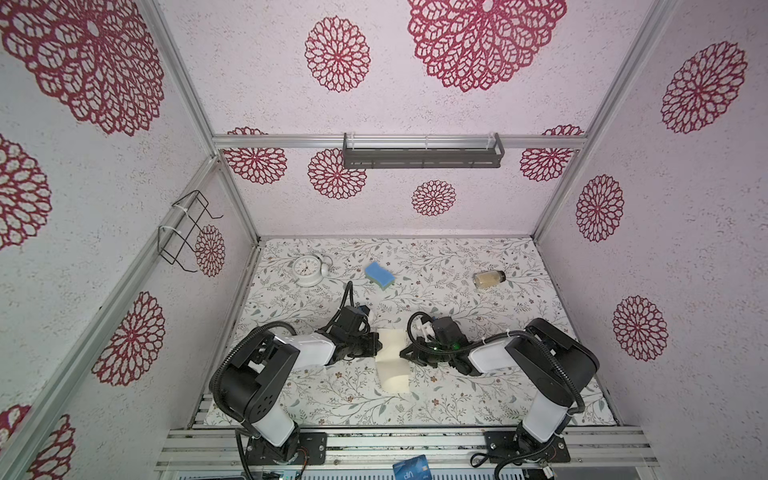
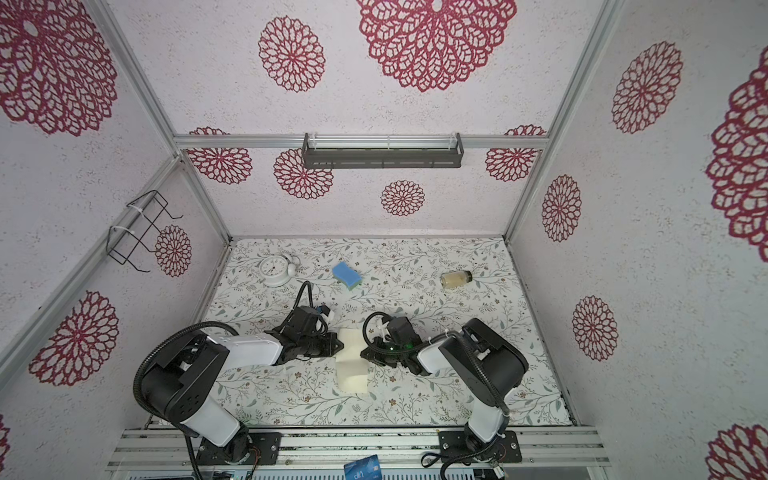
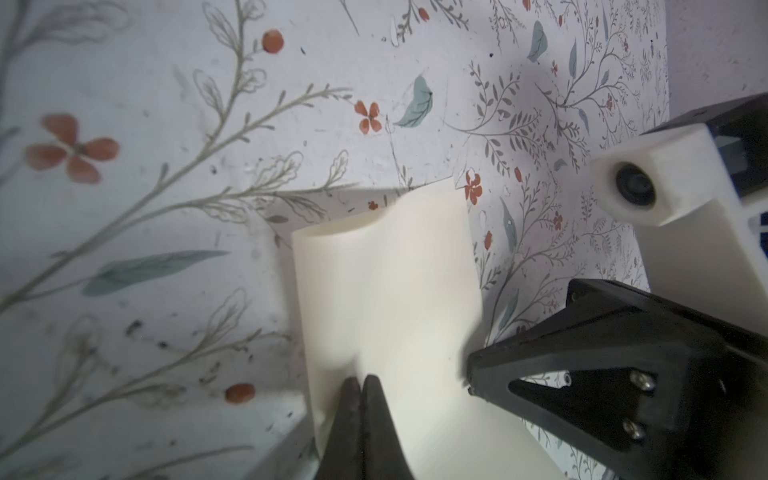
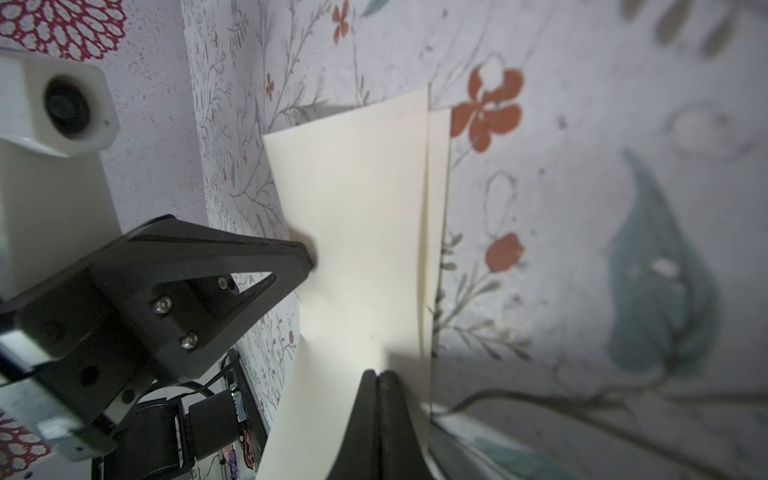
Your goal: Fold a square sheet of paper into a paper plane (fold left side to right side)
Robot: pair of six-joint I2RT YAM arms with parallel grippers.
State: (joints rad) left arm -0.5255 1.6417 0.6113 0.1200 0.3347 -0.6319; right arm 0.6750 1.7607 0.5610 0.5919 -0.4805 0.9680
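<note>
The square sheet of paper (image 1: 392,359) (image 2: 352,361) lies on the flowered table doubled over into a tall cream strip, with its middle pulled in like a waist. No paper plane shape shows. My left gripper (image 1: 376,345) (image 3: 360,379) is shut, and its tips rest on the rounded folded side of the sheet (image 3: 395,282). From the opposite side my right gripper (image 1: 403,353) (image 4: 379,374) is shut too, tips on the sheet (image 4: 357,199) near its two slightly offset free edges. Each wrist view shows the other gripper touching the paper's far side (image 3: 469,374) (image 4: 309,259).
At the back of the table lie a white alarm clock (image 1: 307,270), a blue sponge (image 1: 379,275) and a small jar (image 1: 489,279) on its side. A wire rack (image 1: 183,232) hangs on the left wall, a grey shelf (image 1: 422,156) on the back wall.
</note>
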